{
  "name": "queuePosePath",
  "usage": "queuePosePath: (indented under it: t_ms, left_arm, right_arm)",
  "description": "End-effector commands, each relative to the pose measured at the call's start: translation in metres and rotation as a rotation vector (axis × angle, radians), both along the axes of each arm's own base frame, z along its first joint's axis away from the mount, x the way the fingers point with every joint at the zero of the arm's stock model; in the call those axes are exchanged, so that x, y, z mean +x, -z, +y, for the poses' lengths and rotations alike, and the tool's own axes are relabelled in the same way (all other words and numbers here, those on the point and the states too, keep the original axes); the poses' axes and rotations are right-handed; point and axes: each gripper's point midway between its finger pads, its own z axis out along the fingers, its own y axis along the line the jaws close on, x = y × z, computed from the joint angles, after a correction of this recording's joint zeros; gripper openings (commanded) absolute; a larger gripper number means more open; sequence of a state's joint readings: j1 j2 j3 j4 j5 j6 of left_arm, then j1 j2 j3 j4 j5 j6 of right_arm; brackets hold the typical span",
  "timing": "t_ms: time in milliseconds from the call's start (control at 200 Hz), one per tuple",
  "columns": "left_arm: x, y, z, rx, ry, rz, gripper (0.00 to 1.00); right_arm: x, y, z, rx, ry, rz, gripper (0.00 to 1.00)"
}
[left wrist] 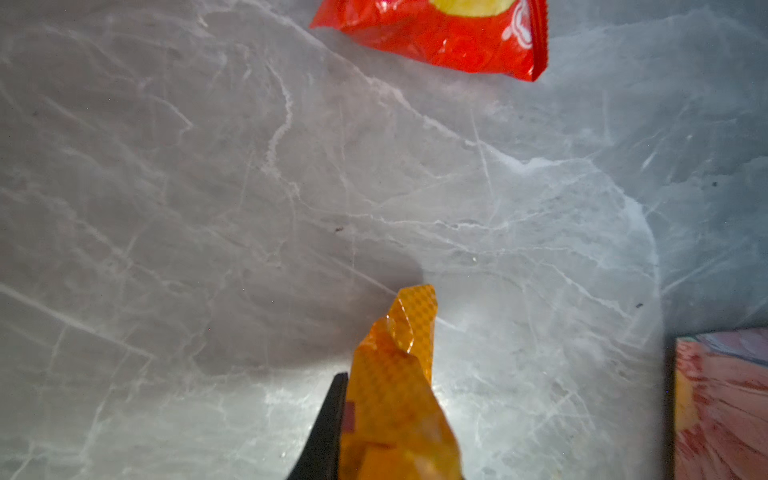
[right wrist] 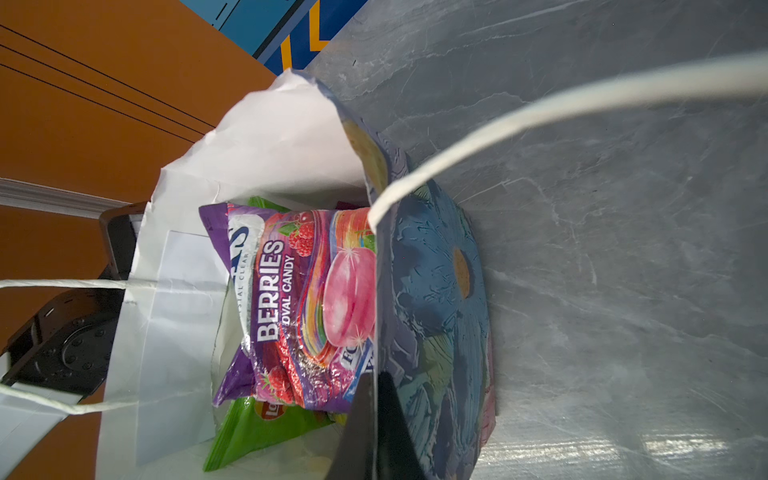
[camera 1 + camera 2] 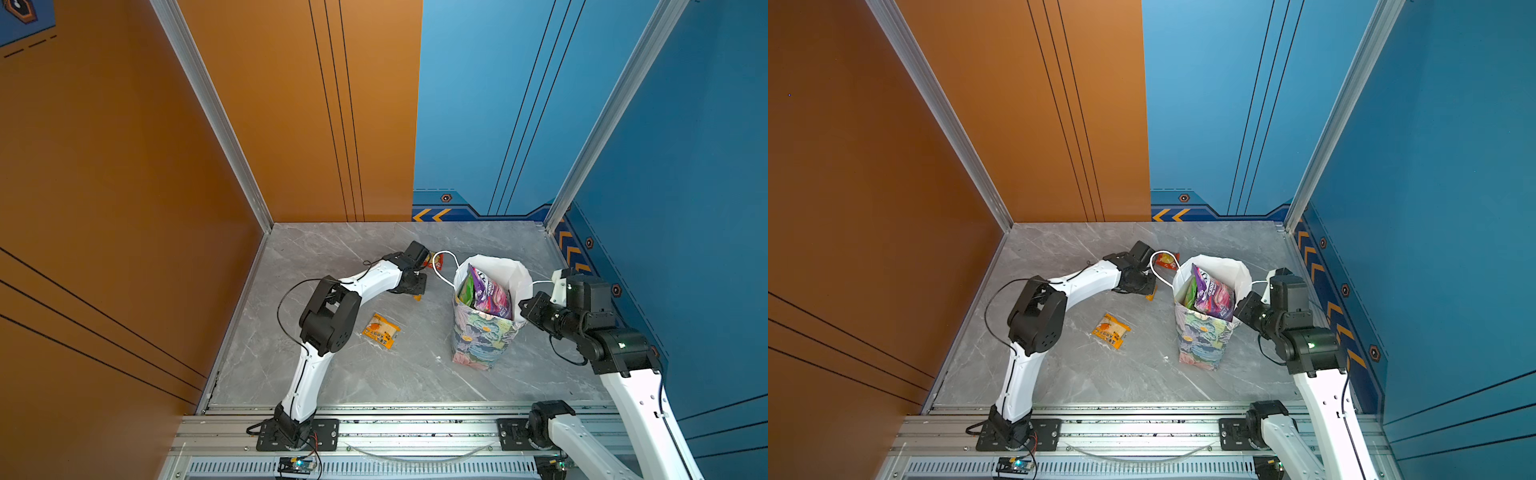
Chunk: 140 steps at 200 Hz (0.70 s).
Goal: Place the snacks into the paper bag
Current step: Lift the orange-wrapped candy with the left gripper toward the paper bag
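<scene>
Pinched in the left hand, an orange sachet hangs low over the surface just left of the bag, likely ready for the carry to its mouth; that hand is clenched on it. The right hand is clamped on the bag's right wall, straddling the paper, apparently to keep it upright and its mouth open. A berries packet and a green packet sit inside the bag; a red packet behind its left side and an orange-white packet well left of it lie outside.
</scene>
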State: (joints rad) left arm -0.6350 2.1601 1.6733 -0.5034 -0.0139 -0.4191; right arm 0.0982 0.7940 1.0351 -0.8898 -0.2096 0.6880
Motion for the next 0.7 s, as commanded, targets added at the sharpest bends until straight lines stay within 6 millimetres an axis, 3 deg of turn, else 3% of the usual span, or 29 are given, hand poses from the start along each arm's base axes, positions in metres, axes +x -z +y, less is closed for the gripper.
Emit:
queuePosePath:
  t_ms: [0, 696]
  left_arm:
    - [0.0, -0.024, 0.001, -0.069, -0.017, -0.047, 0.02]
    - [-0.077, -0.118, 0.075, -0.144, -0.083, -0.226, 0.01]
  right_arm:
    - [0.002, -0.027, 0.002, 0.016, -0.002, -0.096, 0.0]
    - [0.007, -0.025, 0.008, 0.017, -0.019, -0.089, 0.0]
